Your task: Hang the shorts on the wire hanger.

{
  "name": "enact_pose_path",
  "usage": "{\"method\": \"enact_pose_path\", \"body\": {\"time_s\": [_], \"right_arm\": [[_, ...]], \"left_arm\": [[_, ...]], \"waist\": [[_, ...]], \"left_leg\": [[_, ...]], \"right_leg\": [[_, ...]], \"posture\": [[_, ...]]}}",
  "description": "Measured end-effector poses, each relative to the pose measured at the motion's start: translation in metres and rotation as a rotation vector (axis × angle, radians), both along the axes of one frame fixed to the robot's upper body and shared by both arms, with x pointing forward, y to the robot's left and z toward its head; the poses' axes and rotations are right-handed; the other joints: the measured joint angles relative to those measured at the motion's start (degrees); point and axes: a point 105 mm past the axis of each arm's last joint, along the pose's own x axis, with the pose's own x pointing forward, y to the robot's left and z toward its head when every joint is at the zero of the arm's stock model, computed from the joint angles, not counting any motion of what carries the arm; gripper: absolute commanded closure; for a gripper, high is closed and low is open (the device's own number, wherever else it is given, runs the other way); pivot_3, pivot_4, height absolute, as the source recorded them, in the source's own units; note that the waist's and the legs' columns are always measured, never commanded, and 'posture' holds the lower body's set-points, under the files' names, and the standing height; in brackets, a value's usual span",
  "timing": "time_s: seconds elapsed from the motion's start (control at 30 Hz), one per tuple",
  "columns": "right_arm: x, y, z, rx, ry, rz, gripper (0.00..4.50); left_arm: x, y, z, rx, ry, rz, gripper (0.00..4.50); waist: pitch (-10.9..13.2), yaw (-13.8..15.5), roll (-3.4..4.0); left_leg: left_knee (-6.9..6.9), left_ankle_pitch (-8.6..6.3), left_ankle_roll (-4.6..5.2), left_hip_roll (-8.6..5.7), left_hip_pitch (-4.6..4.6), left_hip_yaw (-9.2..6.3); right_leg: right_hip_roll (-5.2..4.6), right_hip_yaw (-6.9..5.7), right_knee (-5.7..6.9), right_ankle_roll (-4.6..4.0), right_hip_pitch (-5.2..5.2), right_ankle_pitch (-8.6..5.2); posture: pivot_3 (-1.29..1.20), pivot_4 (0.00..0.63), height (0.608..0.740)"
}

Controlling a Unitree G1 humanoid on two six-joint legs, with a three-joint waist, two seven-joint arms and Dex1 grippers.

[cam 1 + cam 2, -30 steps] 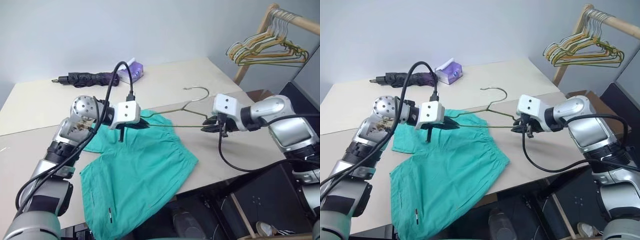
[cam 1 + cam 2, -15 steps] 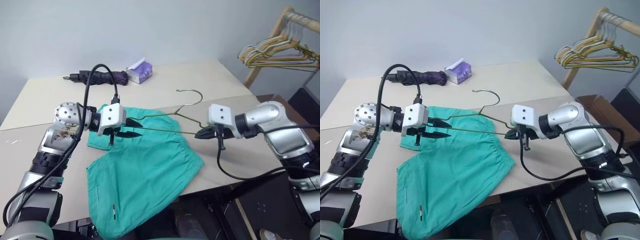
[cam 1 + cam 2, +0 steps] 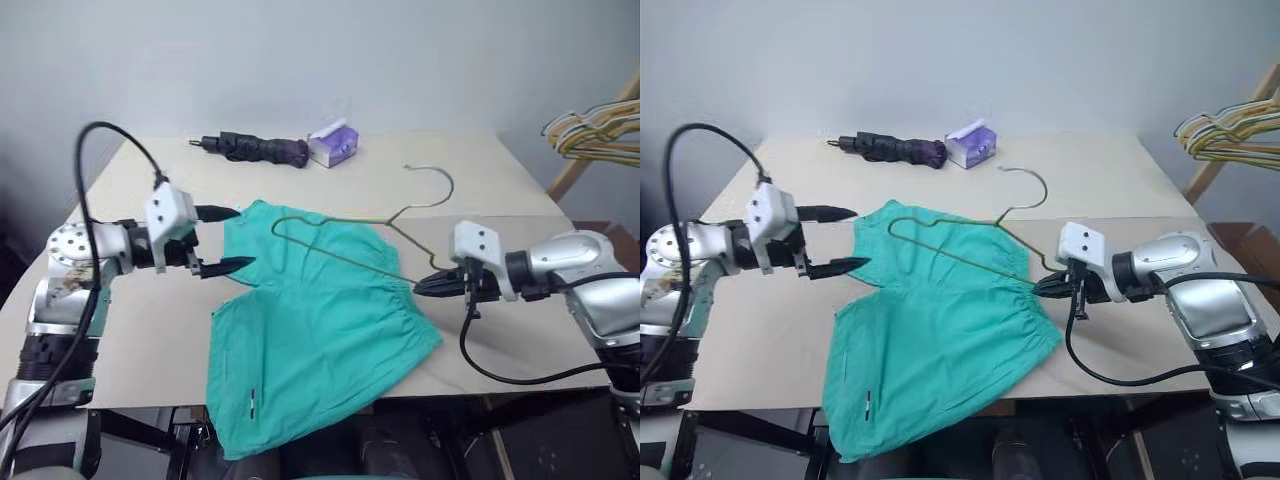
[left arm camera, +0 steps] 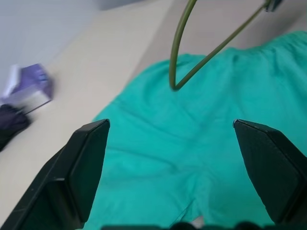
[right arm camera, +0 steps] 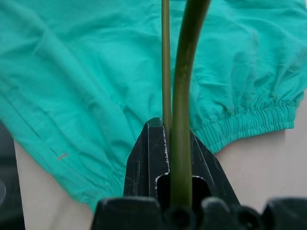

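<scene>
— Since a second ago, what has moved?

— Mostly the left end effector (image 3: 222, 238). Back then it was pinched on the far corner of the wire hanger; now its two black fingers (image 4: 88, 163) stand wide apart, clear of the wire, at the left edge of the shorts (image 3: 320, 330). The hanger corner it let go of hangs free, just above the cloth.

— And the right one?

— The right end effector (image 3: 1048, 285) is clamped shut on the wire hanger (image 3: 345, 250) at its near corner, same as before. In the right wrist view the olive wire (image 5: 184, 96) runs straight out between the closed tips, with the gathered waistband beneath it.

— Where do the task's things sit now?

— The shorts lie spread flat on the worktop (image 3: 480, 180), the lower leg drooping over the near edge. The hanger is held tilted over their upper half, its hook (image 3: 1030, 185) pointing away toward the back of the worktop. No part of the shorts is threaded on the wire; the hanger is simply above them.

— Anything else around?

— A dark folded umbrella (image 3: 255, 148) and a small purple tissue box (image 3: 333, 145) lie touching each other near the back edge, well apart from the shorts. Off to the right, beyond the worktop, a bunch of pastel hangers (image 3: 1230, 125) hangs from a wooden rack.

— Anything in the way?

— Nothing sits between the open left end effector and the shorts. Bare worktop lies between the shorts and the umbrella.
</scene>
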Motion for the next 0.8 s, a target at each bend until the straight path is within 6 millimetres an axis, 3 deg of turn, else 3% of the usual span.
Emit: {"method": "enact_pose_path", "body": {"time_s": [0.17,0.4,0.8], "right_arm": [[-0.005,-0.012,-0.008,0.057,0.116,-0.102,4.5],[-0.015,-0.039,-0.007,0.185,0.358,-0.321,4.5],[-0.083,-0.103,-0.039,0.304,0.747,-0.631,4.5]], "left_arm": [[-0.005,0.009,0.009,-0.099,0.009,0.021,0.03],[-0.025,-0.007,0.023,-0.131,0.05,-0.108,0.03],[-0.043,-0.032,0.03,-0.162,0.099,-0.256,0.03]], "waist": [[0.01,1.08,-0.01],[0.08,0.79,-0.01],[0.37,-0.46,-0.17]], "left_leg": [[0.0,0.0,0.0,0.02,-0.07,0.03],[-0.02,-0.01,0.0,0.05,-0.04,0.07],[-0.03,-0.01,0.0,0.06,0.02,0.1]], "right_leg": [[0.0,-0.02,-0.05,-0.02,-0.03,-0.01],[0.0,-0.01,-0.05,-0.44,-0.03,-0.25],[0.0,0.01,-0.09,-0.49,0.03,-0.31]], "posture": [[0.08,0.065,0.74],[0.05,0.084,0.74],[-0.01,0.093,0.74]]}}
